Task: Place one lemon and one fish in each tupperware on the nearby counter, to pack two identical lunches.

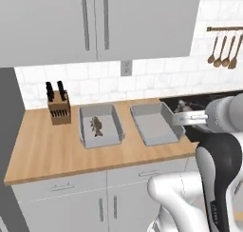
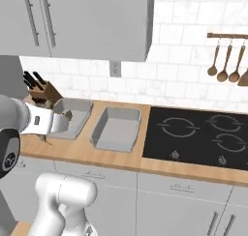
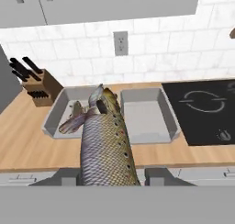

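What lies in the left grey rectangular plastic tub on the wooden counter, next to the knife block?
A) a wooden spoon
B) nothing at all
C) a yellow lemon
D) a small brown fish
D: a small brown fish lies on the floor of the left grey rectangular tub, with no lemon beside it.

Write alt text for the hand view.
A large scaly fish held in the gripper hangs above a wooden counter with two grey tupperware trays; the left tray already holds a fish, the right tray is empty.
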Available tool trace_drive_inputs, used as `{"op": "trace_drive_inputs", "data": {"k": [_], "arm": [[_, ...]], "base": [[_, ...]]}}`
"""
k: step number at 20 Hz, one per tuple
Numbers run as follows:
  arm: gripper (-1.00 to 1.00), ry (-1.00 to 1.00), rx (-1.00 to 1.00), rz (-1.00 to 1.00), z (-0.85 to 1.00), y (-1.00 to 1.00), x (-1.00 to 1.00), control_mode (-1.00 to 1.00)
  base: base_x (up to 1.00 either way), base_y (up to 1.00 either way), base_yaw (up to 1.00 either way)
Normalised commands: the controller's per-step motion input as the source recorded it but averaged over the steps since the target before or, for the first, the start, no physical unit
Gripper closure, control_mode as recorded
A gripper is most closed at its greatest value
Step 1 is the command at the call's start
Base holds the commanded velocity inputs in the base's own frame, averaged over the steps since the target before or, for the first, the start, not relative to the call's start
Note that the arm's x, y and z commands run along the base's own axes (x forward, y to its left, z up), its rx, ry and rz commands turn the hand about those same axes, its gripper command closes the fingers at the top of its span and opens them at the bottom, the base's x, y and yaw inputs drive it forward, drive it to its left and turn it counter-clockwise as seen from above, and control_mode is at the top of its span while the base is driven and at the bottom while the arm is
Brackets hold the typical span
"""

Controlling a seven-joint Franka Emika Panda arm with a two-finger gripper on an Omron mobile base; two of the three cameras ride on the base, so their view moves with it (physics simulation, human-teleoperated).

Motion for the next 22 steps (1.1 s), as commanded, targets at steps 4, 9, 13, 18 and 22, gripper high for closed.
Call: {"op": "trace_drive_inputs", "data": {"k": [4, 9, 13, 18, 22], "arm": [[1.0, 0.0, 0.0, 0.0, 0.0, 0.0, 0.0, 1.0], [1.0, 0.03, 0.0, 0.02, -0.06, 0.0, 0.06, -1.0], [1.0, 0.18, 0.0, -0.04, -0.54, -0.32, 0.4, -1.0], [1.0, 0.07, 0.0, -0.18, -0.81, -0.3, 0.6, -1.0], [1.0, 0.06, 0.0, -0.11, -0.58, -0.24, 0.66, -1.0]], "base": [[0.52, -0.4, 0.3], [0.41, -0.05, 0.15], [0.0, 0.0, 0.0], [0.0, 0.0, 0.0], [0.0, 0.0, 0.0]]}}
